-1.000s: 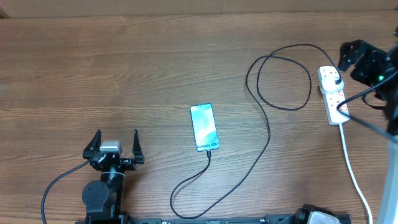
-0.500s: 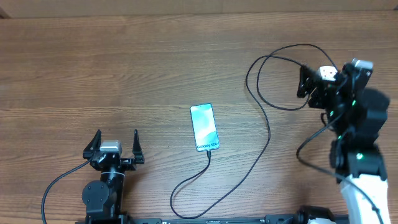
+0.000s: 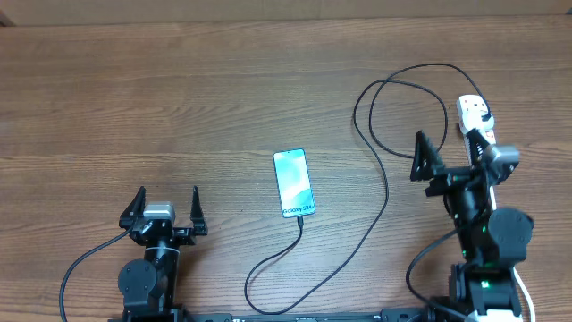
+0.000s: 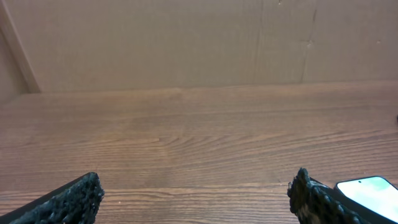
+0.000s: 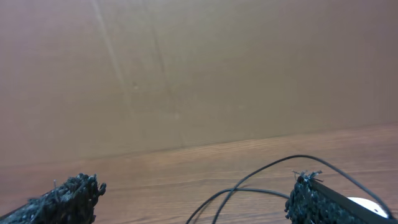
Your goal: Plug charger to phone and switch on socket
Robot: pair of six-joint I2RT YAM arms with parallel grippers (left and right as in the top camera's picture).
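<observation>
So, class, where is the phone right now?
In the overhead view, the phone lies near the middle of the table, to the right of the left end effector, with the black cable reaching its near end.

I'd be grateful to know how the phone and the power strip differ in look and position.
The phone shows a glowing cyan screen; the power strip is white. The phone lies mid-table in full view; the power strip lies far right, partly hidden by the right gripper. Both lie flat, with the black charger cable reaching each.
</observation>
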